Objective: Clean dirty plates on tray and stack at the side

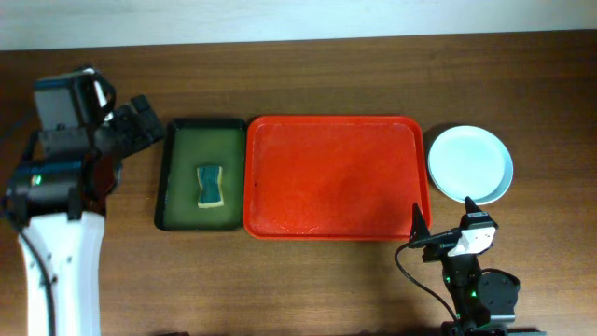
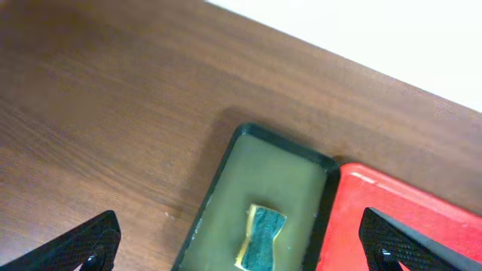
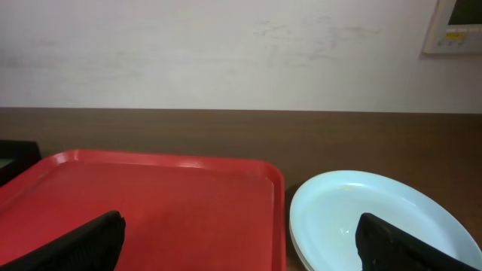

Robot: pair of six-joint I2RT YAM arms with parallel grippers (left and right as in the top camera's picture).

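Observation:
The red tray [image 1: 336, 177] lies at the table's middle with nothing on it; it also shows in the right wrist view [image 3: 151, 203] and the left wrist view [image 2: 407, 218]. The plates [image 1: 469, 163] sit stacked on the table just right of the tray, a pale blue-green one on top; the stack shows in the right wrist view [image 3: 361, 218]. My left gripper [image 2: 241, 245] is open and empty, above the dark green tray's left side. My right gripper [image 3: 239, 242] is open and empty, near the table's front edge [image 1: 444, 222], facing the red tray's right rim and the stack.
A dark green tray [image 1: 201, 175] lies left of the red tray, with a blue-and-yellow sponge [image 1: 212, 185] in it, also in the left wrist view [image 2: 260, 237]. A white wall stands beyond the table's far edge.

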